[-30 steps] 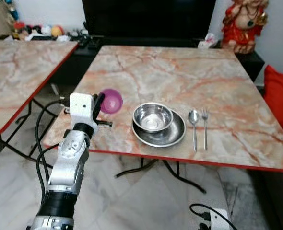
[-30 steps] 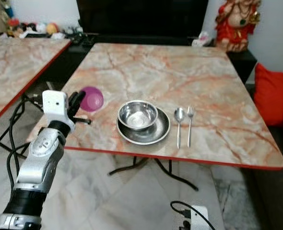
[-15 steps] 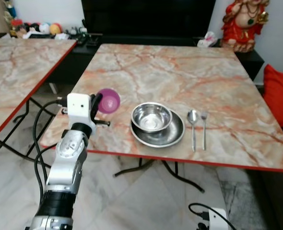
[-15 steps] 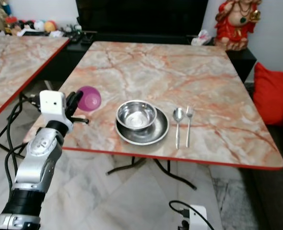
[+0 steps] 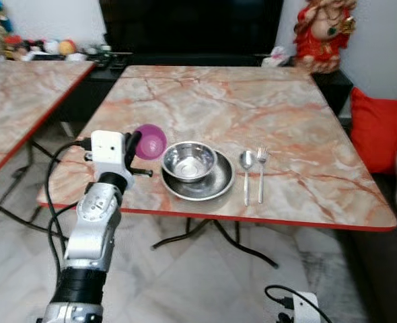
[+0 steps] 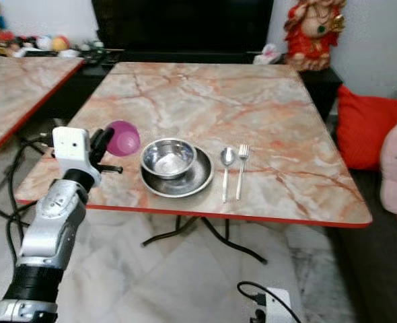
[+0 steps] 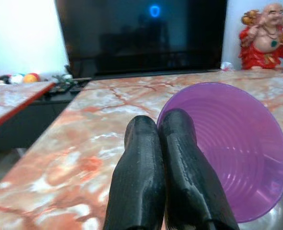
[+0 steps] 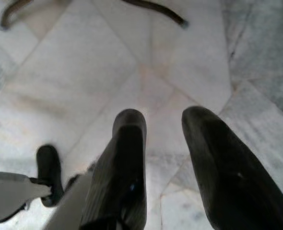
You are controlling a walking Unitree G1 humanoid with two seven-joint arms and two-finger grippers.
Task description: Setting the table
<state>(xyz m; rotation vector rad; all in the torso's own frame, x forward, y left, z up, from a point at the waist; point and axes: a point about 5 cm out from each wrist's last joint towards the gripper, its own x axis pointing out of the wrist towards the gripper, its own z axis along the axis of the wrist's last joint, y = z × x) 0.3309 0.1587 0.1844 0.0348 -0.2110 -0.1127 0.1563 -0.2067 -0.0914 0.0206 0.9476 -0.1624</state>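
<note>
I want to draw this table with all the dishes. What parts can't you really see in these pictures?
- Plate: its middle is hidden under the bowl in both eye views.
- Purple cup: its side is behind the left gripper in the eye views; the fingers cover its rim in the left wrist view.
- Spoon and fork: too small for detail.
- Statue: top cut off by the edge in the eye views only.

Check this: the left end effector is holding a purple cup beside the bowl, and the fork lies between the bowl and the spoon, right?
Not quite. In the left eye view the spoon lies between the bowl and the fork. The left end effector does hold the cup.
</note>
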